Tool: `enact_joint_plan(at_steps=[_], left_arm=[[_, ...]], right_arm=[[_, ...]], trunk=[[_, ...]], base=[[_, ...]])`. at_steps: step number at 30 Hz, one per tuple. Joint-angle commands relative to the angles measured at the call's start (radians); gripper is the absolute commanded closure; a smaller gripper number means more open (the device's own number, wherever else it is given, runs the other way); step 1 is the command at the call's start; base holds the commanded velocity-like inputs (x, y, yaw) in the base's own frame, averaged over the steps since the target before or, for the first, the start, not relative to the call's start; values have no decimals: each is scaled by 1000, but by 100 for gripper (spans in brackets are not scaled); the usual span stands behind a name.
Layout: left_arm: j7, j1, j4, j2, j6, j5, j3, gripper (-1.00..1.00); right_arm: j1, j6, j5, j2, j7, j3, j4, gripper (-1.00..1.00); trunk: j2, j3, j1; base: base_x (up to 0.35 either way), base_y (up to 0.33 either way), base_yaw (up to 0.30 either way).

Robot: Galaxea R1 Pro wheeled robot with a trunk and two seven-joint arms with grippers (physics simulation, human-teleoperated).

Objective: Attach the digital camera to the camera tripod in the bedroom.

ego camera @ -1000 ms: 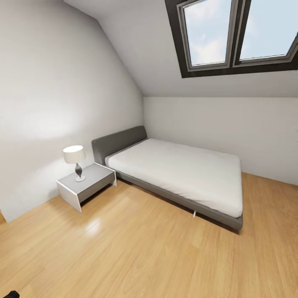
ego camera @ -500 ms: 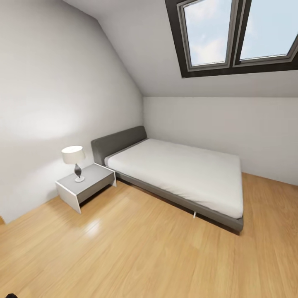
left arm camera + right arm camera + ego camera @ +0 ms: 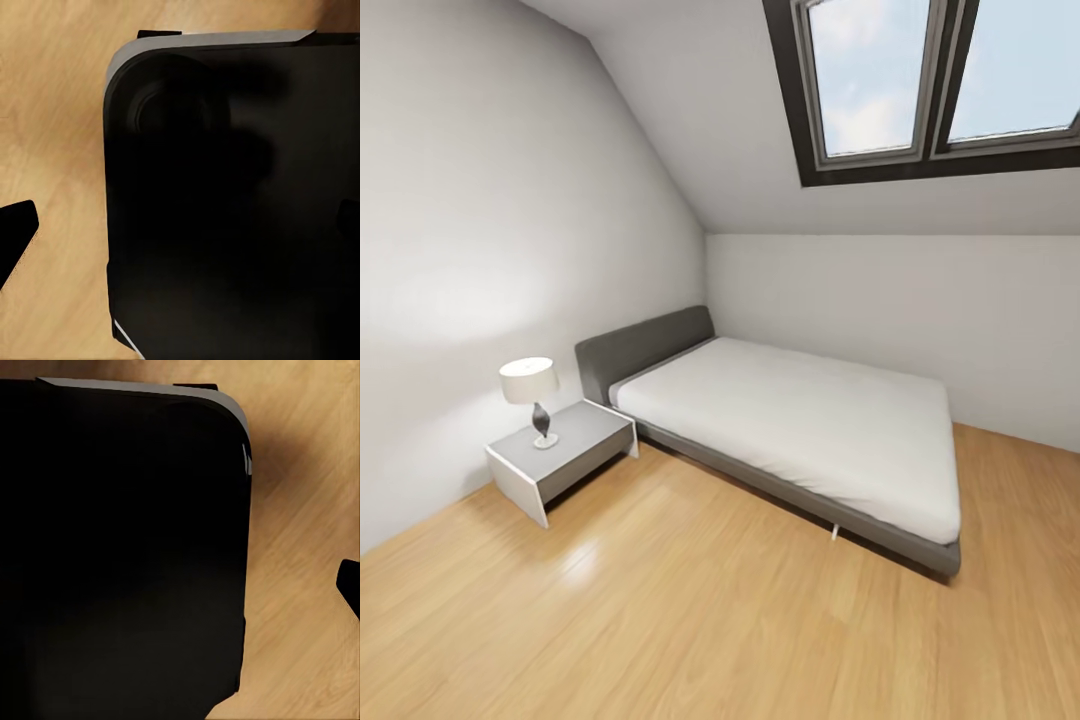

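Left pincer: one dark fingertip juts in at the edge of the left wrist view, over wood floor; released or clenched, cannot tell.
Right pincer: one dark fingertip at the edge of the right wrist view, likewise over floor; state cannot be told; nothing seen held.
Robot base: broad black body with rounded corner under the left wrist; same black bulk under the right wrist; both arms judged hanging low beside it.
Floor: light wood boards, running from the near edge to the walls.
Bed: grey frame, white mattress, headboard against the left wall, long side along the far wall, foot corner toward the right.
Nightstand: pale grey, just beside the headboard corner of the bed, against the left wall.
Lamp: white shade, dark stem, upright on the nightstand top, near its back edge.
Skylight: dark-framed panes in the sloped ceiling above the bed.
Camera and tripod: whereabouts unknown from here; direction from either pincer, nearer arm, facing and long axis cannot be told.
Step in hand: judged to be travel and search within the bedroom; grasping and mounting not yet begun.
Next need: probably turning the view until tripod or camera appears.
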Motion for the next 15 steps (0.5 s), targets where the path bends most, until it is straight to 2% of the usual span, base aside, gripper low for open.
enact_joint_plan(at_steps=[1, 15], left_arm=[[0, 0, -1, 0, -1, 1, 1, -100], [0, 0, -2, 0, -1, 1, 1, -100]], right_arm=[[0, -2, 0, 0, -1, 0, 0, -100], [0, 0, -3, 0, -1, 2, 0, -100]], trunk=[[0, -1, 0], [0, -1, 0]], base=[[222, 0, 0], [223, 0, 0]])
